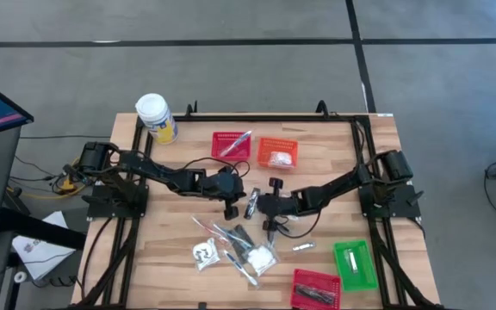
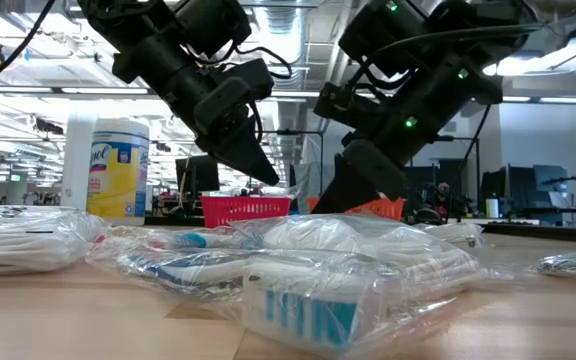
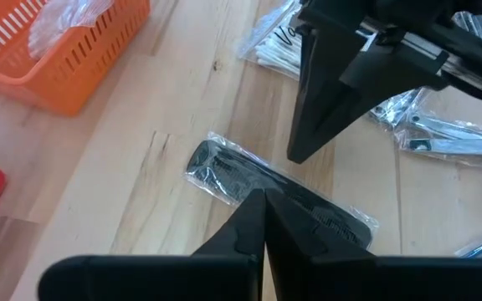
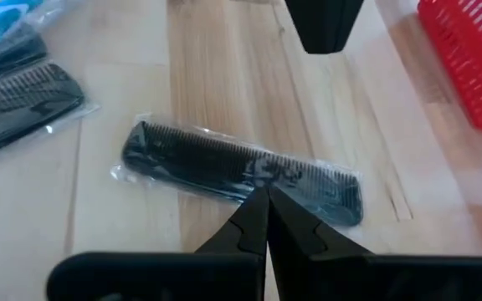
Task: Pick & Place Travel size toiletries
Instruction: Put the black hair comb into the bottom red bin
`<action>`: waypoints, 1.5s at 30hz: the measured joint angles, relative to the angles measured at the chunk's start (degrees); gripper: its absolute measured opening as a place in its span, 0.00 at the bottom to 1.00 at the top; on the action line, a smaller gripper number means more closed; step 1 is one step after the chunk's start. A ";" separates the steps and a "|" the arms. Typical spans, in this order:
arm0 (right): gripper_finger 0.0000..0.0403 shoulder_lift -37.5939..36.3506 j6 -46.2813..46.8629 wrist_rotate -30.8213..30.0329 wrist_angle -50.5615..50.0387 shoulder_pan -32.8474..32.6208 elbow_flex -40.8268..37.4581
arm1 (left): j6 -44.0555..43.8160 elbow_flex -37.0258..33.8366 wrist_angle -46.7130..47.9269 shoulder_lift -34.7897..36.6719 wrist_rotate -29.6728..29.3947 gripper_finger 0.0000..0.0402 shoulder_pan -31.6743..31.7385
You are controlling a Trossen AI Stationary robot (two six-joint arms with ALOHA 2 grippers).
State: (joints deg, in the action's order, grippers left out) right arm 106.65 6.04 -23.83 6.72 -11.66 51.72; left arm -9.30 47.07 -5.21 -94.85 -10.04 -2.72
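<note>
A black comb in clear wrap (image 1: 252,202) lies flat on the wooden table (image 1: 170,258), mid-table between my two grippers. My left gripper (image 1: 241,198) comes from the table's left and is shut, its tip (image 3: 264,194) over the comb's middle (image 3: 224,171). My right gripper (image 1: 262,205) comes from the right and is also shut, its tip (image 4: 266,191) at the comb's long edge (image 4: 191,155). Near the front edge lies a heap of clear-wrapped toiletries (image 1: 231,245), also seen close in the low view (image 2: 318,270). My left gripper slants down from the table's left with shut fingers over the wrapped comb's middle (image 3: 249,182); I cannot tell whether they touch it. My right gripper slants down from the table's right with shut fingers at the comb's long edge (image 4: 262,177); I cannot tell whether it touches.
A red basket (image 1: 231,145) and an orange basket (image 1: 277,153) with packets stand behind the grippers. A yellow jar with a white lid (image 1: 156,116) is at the far left. A green basket (image 1: 356,263) and another red basket (image 1: 315,288) sit near the right front corner. A silver packet (image 1: 303,247) lies alone.
</note>
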 joint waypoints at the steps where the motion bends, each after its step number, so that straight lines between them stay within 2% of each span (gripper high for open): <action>1: 0.00 0.01 0.00 0.02 0.13 0.00 0.00 | 0.00 0.00 0.02 0.00 0.00 0.00 0.00; 9: 0.00 0.00 -0.50 0.43 1.80 0.00 0.00 | -0.01 0.00 0.00 0.00 0.00 0.00 0.22; 16: 0.00 0.22 -0.17 3.17 2.35 0.59 0.00 | -0.02 0.00 0.00 0.00 0.00 0.00 0.22; 41: 0.00 1.51 2.60 3.06 0.20 1.79 -0.04 | -0.13 0.00 0.02 0.00 0.02 0.00 0.22; 45: 0.00 1.45 1.54 2.81 4.21 1.60 -0.01 | -0.13 0.00 0.02 0.00 0.02 0.00 0.22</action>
State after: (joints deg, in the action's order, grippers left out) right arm 108.10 7.58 -21.03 10.92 -10.07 51.72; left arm -9.43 47.07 -5.19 -94.85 -10.02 -2.50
